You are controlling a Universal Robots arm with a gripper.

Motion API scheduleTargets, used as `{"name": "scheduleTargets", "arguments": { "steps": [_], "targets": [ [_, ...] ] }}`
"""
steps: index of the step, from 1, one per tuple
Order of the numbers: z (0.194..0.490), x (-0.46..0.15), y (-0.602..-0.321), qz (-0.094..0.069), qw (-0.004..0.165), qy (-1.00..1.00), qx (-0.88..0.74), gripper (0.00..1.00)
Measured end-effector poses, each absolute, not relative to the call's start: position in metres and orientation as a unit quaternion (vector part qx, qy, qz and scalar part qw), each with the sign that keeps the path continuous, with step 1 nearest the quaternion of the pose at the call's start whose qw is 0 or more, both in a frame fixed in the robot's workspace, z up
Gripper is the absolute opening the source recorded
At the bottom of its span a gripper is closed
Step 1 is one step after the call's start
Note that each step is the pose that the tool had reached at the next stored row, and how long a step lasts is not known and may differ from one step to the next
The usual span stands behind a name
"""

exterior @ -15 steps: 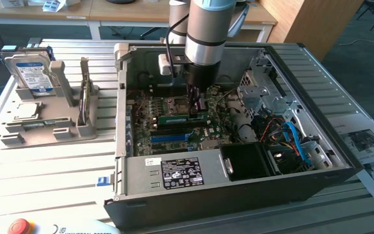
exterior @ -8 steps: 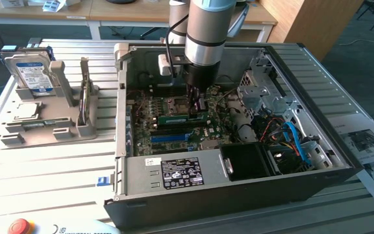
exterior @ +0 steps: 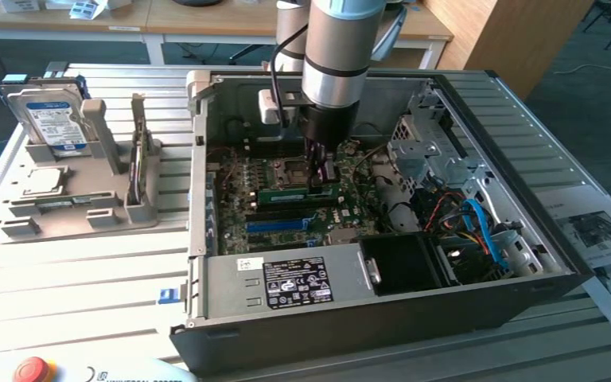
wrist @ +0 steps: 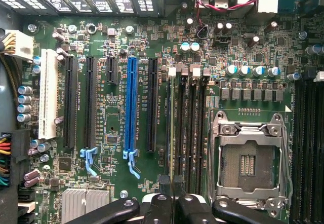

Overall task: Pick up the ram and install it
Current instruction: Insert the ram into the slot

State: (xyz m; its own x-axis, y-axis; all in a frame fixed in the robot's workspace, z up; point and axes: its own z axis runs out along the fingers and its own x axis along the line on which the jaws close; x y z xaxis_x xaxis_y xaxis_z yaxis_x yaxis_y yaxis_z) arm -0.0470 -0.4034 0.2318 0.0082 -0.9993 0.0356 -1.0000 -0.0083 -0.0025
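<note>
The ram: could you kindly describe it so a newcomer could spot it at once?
Look inside the open computer case, on its motherboard. The ram is the thin green stick under the gripper, standing on edge; the slots alongside are black or blue.

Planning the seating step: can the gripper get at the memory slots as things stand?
Probably yes: the case is open, and the gripper is already down on the ram, which stands in one of the black memory slots.

Bright daylight floods the table [exterior: 83, 263], leaving the computer case [exterior: 412, 318] dim
</note>
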Motion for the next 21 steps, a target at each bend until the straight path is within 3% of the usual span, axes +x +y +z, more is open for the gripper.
{"name": "scheduleTargets", "arguments": {
  "steps": [21],
  "targets": [
    [0.2318,-0.047,-0.4037,0.008,0.006,-0.707,0.708,0.12]
  ]
}}
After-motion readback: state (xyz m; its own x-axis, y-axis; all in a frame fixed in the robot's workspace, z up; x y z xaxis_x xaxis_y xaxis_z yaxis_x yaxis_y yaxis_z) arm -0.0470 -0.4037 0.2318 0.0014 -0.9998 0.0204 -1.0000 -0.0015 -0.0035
